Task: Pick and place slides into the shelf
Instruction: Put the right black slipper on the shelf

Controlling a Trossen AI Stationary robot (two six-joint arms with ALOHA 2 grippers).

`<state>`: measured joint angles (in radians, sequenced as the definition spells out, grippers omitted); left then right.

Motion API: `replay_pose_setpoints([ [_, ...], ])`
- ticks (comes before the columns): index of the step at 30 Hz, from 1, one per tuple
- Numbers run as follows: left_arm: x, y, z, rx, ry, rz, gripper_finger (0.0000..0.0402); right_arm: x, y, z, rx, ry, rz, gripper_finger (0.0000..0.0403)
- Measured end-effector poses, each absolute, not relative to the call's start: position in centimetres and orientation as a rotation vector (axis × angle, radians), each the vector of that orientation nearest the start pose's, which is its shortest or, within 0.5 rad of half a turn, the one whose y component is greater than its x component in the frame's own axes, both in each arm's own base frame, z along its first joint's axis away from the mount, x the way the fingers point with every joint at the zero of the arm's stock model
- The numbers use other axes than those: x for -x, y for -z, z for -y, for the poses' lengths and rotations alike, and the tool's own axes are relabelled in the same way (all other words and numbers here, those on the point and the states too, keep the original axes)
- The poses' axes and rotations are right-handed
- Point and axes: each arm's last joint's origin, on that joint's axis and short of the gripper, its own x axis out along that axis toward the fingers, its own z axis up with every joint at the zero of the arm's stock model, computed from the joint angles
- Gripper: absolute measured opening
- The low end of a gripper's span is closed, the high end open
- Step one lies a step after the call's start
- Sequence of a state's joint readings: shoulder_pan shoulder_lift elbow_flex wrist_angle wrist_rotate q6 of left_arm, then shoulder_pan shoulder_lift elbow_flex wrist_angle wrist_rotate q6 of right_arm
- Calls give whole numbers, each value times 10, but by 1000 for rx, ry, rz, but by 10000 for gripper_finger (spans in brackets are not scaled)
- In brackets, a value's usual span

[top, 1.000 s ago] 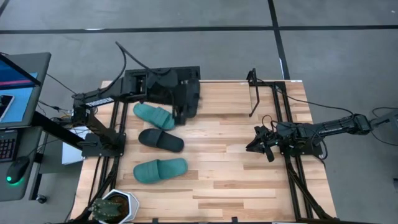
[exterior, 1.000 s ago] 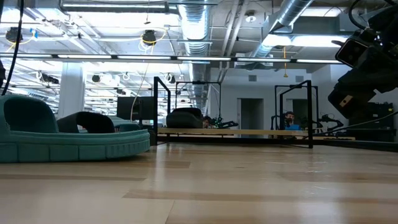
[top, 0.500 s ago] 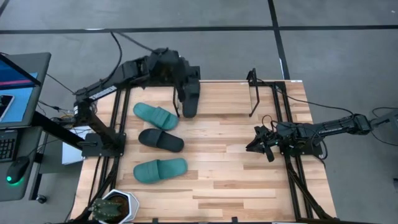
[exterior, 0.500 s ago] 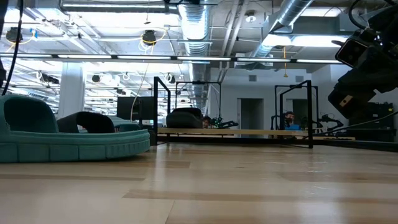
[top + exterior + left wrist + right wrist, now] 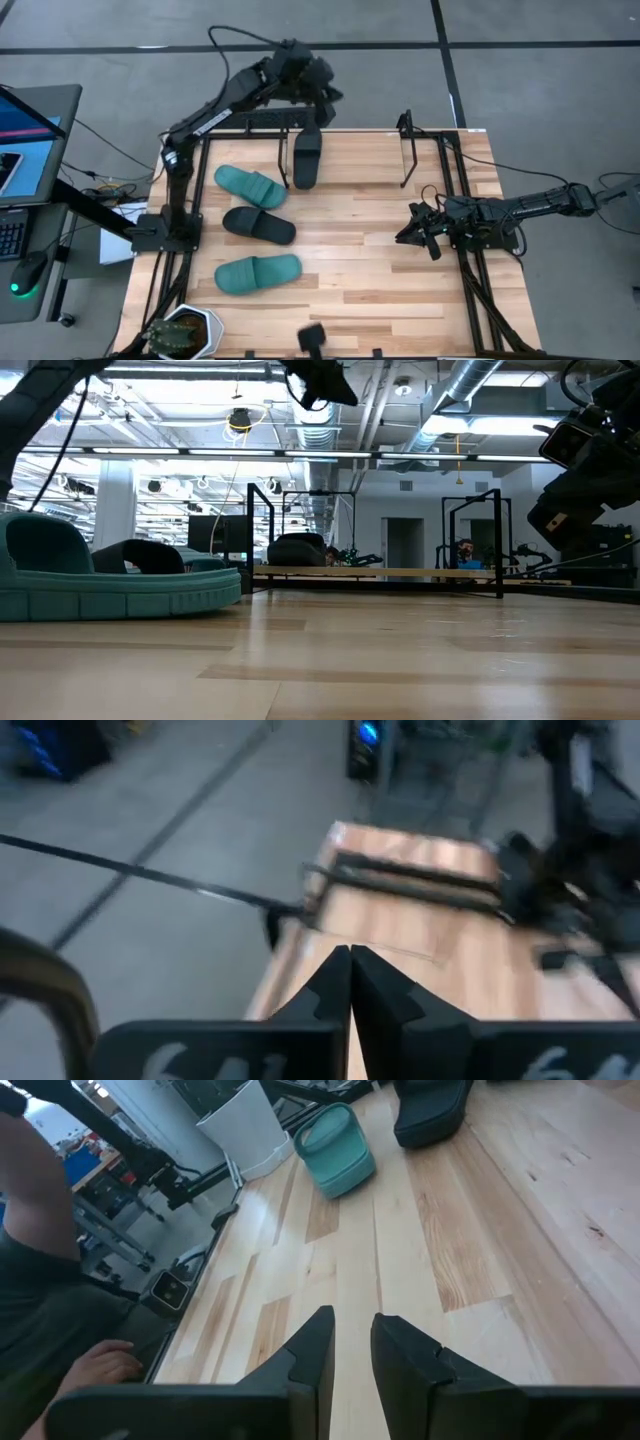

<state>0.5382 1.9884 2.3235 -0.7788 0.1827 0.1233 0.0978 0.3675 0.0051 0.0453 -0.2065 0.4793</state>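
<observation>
While I scan the high view from the left edge across, here is my call:

Slides on the bench: teal slide (image 5: 248,186), black slide (image 5: 259,225) and second teal slide (image 5: 257,273) lie loose on the left half of the bench (image 5: 380,270), none of them in the shelf.
Fourth slide: black slide at the shelf (image 5: 306,158) rests beside the left post of the shelf (image 5: 403,150) at the far edge.
Left gripper (image 5: 322,104): raised above the far edge, fingers pressed together, holding nothing.
Right gripper (image 5: 408,232): parked low on the right half, fingers a narrow gap apart, empty.
Next step, my judgement: I'd bring the left gripper down on the nearest teal slide, pinch its wide strap, and set it square next to the black one.
Hard to make out: the shelf's thin rods barely read from above, so I can't tell whether that black slide is fully seated.
</observation>
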Motion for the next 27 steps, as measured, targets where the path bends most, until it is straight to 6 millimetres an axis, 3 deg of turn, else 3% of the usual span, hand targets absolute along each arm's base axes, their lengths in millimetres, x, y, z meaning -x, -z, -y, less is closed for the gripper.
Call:
replay_pose_setpoints([
  [5,-360,-411,-250,202,-500,-580,0,-114,-138,-17,-489,-220,-383,59],
  [8,-359,-400,-255,230,-542,-647,0,-114,-138,-17,-489,-219,-383,59],
  [14,-365,-391,-245,97,-623,-774,0,-114,-138,-17,-489,-219,-383,59],
  [24,-373,-382,-208,-76,-546,-989,0,-114,-138,-17,-489,-220,-383,59],
  [27,-371,-382,-202,-152,-645,-1059,0,-114,-138,-17,-489,-220,-383,59],
])
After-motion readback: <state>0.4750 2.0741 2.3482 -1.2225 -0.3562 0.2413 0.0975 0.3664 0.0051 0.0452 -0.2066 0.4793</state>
